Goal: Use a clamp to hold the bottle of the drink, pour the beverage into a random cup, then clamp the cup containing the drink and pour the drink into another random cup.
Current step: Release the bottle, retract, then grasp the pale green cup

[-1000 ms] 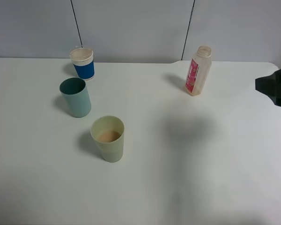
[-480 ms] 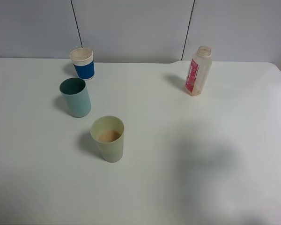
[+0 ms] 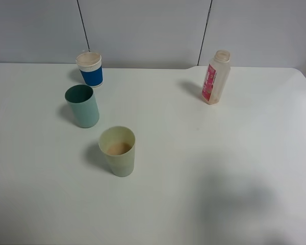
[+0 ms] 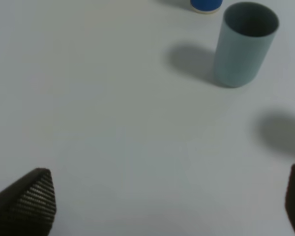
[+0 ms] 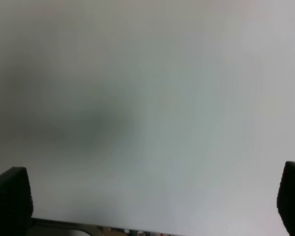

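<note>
So the pale yellow-green tapered plastic tumbler (image 3: 118,153) sits lower left of centre in the high view, with peach-tan milky drink (image 3: 118,148) in it. The light teal plastic tumbler (image 3: 83,108) is up-left of it, the squarish translucent pink-labelled bottle (image 3: 215,77) upper right. Left gripper (image 4: 162,196) and right gripper (image 5: 152,196) both gape, empty.
</note>
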Robot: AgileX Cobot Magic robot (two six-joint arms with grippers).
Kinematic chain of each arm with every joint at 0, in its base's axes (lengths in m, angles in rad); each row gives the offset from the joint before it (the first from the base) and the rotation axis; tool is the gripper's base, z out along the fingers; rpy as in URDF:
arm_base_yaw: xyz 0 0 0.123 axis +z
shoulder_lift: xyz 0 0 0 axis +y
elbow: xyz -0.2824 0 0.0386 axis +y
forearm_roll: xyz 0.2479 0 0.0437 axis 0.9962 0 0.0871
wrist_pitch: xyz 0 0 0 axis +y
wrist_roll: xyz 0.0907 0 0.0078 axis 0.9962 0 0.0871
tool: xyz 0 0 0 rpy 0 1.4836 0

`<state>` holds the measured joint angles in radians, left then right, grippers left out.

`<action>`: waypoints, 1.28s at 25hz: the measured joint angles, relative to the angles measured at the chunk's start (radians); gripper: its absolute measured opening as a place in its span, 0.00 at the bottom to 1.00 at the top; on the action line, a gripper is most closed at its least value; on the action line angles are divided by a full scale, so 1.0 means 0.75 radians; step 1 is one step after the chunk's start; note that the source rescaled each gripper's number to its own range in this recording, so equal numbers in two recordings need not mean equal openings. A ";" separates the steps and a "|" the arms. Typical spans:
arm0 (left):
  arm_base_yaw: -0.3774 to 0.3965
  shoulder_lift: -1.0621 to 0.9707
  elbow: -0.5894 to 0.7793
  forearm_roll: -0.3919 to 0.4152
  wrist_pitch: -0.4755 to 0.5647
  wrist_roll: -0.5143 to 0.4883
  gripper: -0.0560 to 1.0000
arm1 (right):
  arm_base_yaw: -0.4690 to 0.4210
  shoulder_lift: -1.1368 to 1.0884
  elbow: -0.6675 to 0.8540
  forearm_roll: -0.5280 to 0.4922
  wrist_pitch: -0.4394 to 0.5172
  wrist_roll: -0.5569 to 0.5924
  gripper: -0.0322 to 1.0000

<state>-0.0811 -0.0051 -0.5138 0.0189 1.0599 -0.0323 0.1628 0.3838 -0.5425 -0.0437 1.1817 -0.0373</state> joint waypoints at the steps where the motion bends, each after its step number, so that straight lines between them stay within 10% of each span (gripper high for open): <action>1: 0.000 0.000 0.000 0.000 0.000 0.000 0.95 | 0.000 -0.018 0.000 0.000 0.015 0.011 1.00; 32: 0.000 0.000 0.000 0.000 -0.001 0.000 0.95 | 0.000 -0.514 0.054 -0.046 -0.146 0.153 1.00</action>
<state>-0.0811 -0.0051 -0.5138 0.0189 1.0589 -0.0323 0.1628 -0.0019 -0.5017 -0.0782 1.0722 0.0772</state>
